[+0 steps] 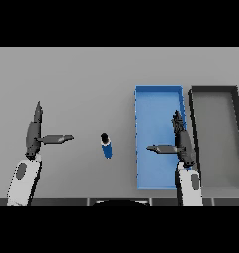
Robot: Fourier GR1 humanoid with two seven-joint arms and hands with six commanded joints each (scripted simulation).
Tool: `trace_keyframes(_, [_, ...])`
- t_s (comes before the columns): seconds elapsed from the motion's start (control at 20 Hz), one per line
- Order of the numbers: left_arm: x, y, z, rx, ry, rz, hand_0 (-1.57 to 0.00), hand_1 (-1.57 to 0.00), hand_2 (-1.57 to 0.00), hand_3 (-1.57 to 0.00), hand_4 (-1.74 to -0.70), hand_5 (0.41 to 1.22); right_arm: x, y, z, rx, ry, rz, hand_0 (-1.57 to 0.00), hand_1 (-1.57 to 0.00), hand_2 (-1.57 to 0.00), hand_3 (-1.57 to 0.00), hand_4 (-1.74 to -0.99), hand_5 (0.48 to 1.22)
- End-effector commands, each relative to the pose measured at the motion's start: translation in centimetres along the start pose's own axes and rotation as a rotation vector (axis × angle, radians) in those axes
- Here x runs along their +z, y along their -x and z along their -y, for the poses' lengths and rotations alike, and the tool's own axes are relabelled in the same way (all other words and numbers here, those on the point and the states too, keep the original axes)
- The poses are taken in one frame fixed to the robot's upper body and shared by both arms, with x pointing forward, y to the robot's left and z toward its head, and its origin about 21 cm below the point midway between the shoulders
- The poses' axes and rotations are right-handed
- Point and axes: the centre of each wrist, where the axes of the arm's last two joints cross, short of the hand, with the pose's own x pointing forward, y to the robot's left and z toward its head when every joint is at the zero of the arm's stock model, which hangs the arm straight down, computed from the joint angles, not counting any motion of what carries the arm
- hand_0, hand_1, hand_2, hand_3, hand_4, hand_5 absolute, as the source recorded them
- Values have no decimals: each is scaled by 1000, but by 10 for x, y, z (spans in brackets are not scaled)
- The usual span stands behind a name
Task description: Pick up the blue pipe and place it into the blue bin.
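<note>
Blue pipe (106,147) stands upright on table (82,79), between my hands. Right hand (180,141), fingers straight, hovers over blue bin (158,90), slightly nearer; left hand (35,131) equally relaxed.

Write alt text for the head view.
A blue pipe stands upright on the grey table, left of an empty blue bin. The right robot hand hovers open over the bin; the left robot hand is open at far left.

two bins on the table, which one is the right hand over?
The blue bin, the one nearer the blue pipe. The right hand sits over its right side; the dark grey bin lies further right, nothing over it.
</note>
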Motion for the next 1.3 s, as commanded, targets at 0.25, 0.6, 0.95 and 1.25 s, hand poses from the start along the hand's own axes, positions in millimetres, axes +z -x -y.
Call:
trace_keyframes(0.25, [7,-1,3,-1,5,13,1,1,1,1,-1006,586,9,2,7,1,1,7,1,1,1,1,-1222,603])
trace_keyframes(0.6, [30,6,-29,-164,317,80,1,1,1,1,-1007,587,34,-12,22,228,-129,95,1,1,1,1,-1230,595])
trace_keyframes(0.95, [41,-8,-17,-159,555,103,1,1,1,1,-1031,565,33,-17,19,248,-148,116,1,1,1,1,-1225,595])
trace_keyframes(1.25, [51,-11,20,-169,739,32,1,1,1,1,-1086,480,31,-15,24,251,-156,118,1,1,1,1,-1244,607])
